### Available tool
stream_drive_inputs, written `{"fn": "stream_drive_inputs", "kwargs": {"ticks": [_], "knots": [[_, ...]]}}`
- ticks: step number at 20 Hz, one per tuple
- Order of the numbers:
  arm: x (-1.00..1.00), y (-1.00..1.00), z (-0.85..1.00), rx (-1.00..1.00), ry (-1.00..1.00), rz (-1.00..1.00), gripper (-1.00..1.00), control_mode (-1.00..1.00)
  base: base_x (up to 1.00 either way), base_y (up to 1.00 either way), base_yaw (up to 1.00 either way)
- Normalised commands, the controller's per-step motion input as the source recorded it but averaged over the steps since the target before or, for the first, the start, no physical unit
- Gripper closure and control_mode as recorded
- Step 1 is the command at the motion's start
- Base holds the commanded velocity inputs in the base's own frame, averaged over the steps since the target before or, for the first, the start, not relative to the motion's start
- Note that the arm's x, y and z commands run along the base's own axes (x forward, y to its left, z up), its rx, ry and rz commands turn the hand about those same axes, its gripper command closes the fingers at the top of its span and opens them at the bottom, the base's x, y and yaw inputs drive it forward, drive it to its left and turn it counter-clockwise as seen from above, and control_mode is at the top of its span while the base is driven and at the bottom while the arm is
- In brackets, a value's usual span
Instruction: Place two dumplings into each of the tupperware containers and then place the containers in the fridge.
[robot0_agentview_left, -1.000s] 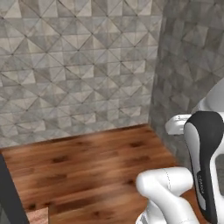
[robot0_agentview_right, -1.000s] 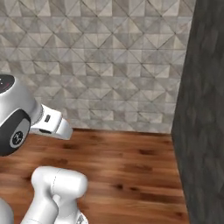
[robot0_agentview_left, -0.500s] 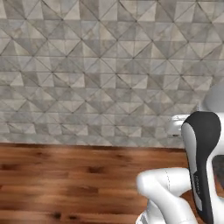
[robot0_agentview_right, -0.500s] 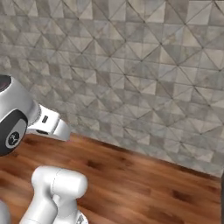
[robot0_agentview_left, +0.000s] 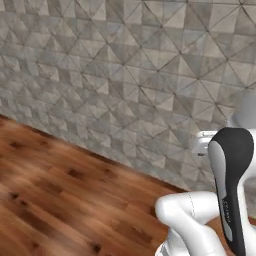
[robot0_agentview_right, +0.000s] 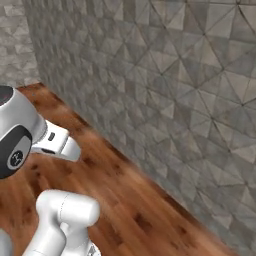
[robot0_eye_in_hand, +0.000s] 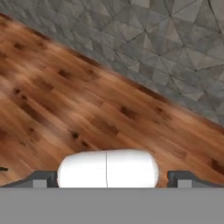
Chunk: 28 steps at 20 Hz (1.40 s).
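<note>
Right now you face a grey tiled wall (robot0_agentview_left: 125, 75) and wood floor (robot0_agentview_left: 55, 200); the dumplings, containers and fridge are not before you. Keep turning the base until the table comes up at twelve o'clock before reaching. Your claw (robot0_eye_in_hand: 107, 178) stands wide apart, holding nothing. The wall runs close from ten to three o'clock, so swing wide.

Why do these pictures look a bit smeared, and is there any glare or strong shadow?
Left and right base views: tiled wall and wooden floor look soft, lighting flat, no glare or hard shadows. Hand view: floor grain softly blurred, open gripper tips at the bottom.
</note>
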Motion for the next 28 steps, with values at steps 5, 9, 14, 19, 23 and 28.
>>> {"fn": "stream_drive_inputs", "kwargs": {"ticks": [5,9,14,19,23,28], "knots": [[0.0,0.0,0.0,0.0,0.0,0.0,-1.0,1.0,1.0,0.0,0.75],[0.0,0.0,0.0,0.0,0.0,0.0,-1.0,1.0,1.0,-0.01,0.74],[0.0,0.0,0.0,0.0,0.0,0.0,-1.0,1.0,1.0,-0.15,0.69],[0.0,0.0,0.0,0.0,0.0,0.0,-1.0,1.0,0.96,-0.34,0.66],[0.0,0.0,0.0,0.0,0.0,0.0,-1.0,1.0,0.53,-0.38,0.76],[0.0,0.0,0.0,0.0,0.0,0.0,-1.0,1.0,0.26,-0.37,0.8]]}}
